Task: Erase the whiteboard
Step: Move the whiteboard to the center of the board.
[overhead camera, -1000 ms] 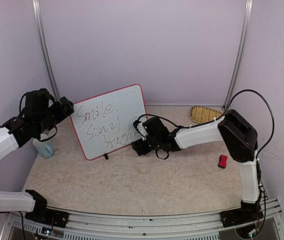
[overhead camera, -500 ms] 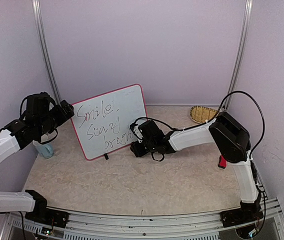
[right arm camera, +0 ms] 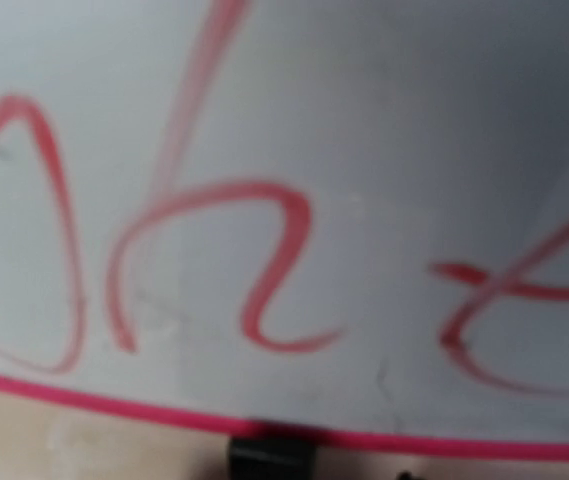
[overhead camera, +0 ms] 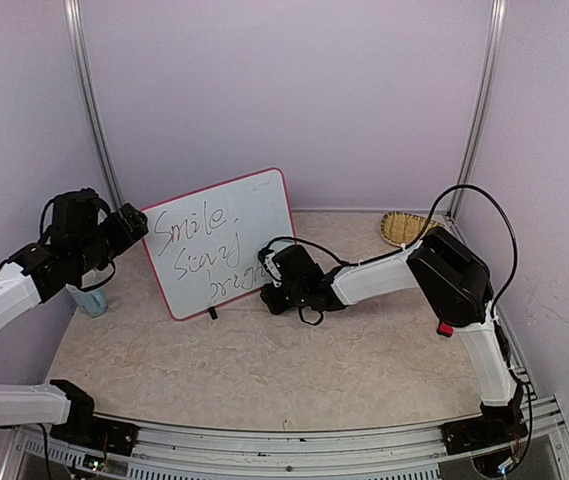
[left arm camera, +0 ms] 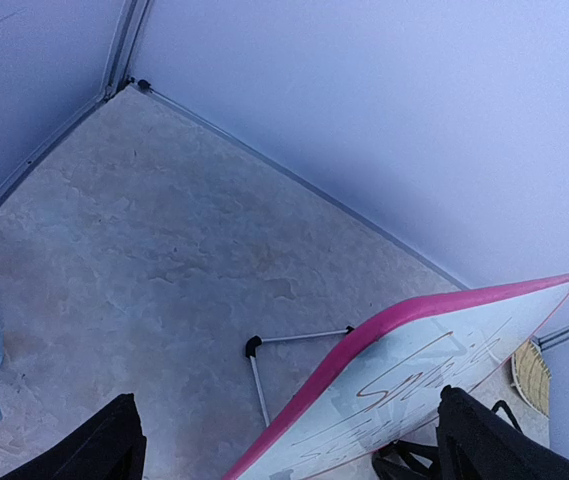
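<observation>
The whiteboard (overhead camera: 219, 240), pink-red framed, stands tilted on the table with "Smile, Stay bright" scrawled on it. My left gripper (overhead camera: 130, 222) is at its upper left corner. In the left wrist view it (left arm camera: 289, 440) is open, fingers (left arm camera: 104, 445) wide apart, with the board's pink edge (left arm camera: 384, 335) between them and untouched. My right gripper (overhead camera: 275, 277) is against the board's lower right corner. The right wrist view is filled by the board (right arm camera: 364, 150) with red strokes close up. Its own fingers are out of frame.
A light blue cup (overhead camera: 89, 297) stands left of the board. A woven basket (overhead camera: 409, 228) sits at the back right and a small red object (overhead camera: 446, 327) lies at the right. The board's wire stand (left arm camera: 256, 360) rests behind it. Walls close the back and sides.
My right gripper has slid left toward the board's lower right corner, its elbow following. My left gripper has dropped slightly at the board's upper left corner.
</observation>
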Controlling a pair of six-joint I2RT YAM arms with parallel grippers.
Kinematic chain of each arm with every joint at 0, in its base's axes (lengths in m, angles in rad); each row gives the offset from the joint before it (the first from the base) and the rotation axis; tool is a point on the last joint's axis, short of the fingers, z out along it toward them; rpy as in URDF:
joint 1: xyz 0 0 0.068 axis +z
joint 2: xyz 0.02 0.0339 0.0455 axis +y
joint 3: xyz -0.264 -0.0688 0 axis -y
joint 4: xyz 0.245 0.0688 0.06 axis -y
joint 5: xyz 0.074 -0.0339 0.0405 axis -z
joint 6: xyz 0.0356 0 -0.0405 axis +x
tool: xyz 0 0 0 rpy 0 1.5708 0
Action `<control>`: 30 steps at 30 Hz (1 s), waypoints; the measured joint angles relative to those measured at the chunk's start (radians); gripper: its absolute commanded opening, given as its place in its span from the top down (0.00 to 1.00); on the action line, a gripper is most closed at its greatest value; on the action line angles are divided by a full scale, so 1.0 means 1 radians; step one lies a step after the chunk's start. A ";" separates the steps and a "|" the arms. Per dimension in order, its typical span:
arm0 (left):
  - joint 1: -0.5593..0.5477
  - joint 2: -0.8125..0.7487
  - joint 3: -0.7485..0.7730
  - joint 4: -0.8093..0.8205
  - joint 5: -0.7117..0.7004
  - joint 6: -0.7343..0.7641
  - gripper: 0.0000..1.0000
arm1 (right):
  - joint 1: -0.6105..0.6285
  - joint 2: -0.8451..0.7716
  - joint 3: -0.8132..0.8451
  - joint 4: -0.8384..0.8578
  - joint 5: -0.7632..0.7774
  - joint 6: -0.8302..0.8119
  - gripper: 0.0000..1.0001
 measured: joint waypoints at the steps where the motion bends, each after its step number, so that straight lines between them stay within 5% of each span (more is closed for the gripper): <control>1: 0.000 0.000 -0.004 0.002 0.002 -0.001 0.01 | 0.001 0.003 0.002 0.005 0.005 0.002 0.59; 12: 0.001 0.000 -0.021 0.007 0.019 -0.008 0.01 | 0.002 0.021 0.002 0.060 0.032 0.016 0.68; 30: 0.011 -0.033 -0.018 -0.006 0.029 -0.031 0.01 | 0.006 0.027 -0.016 0.114 0.030 0.011 0.96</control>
